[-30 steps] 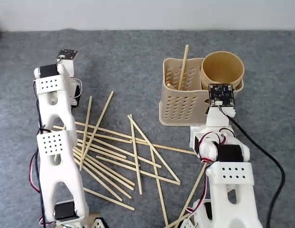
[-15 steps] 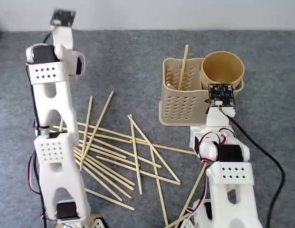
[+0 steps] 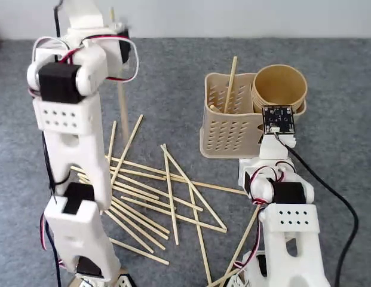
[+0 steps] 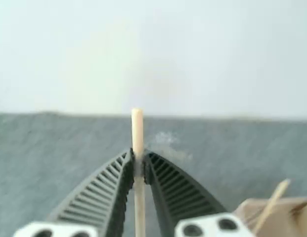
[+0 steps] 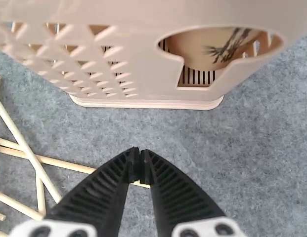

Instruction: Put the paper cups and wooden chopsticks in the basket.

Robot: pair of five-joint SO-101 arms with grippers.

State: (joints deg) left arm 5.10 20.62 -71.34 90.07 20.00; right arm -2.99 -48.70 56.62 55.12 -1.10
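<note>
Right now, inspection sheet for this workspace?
Surface: grey mat, flat.
Job's things: basket holds stacked paper cups and a leaning chopstick; loose chopsticks are scattered on the mat between the arms.
Clutter: nothing seen.
Grippers: left gripper is shut on an upright chopstick above the mat; right gripper is shut and empty, low in front of the basket.
Cables: black cable lies beside the right arm; thin wires run along the arms.
Surroundings: pale wall behind.

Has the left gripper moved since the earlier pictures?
Yes. The left gripper has lifted, shut on a chopstick, toward the table's far edge, while the basket stayed put.
</note>
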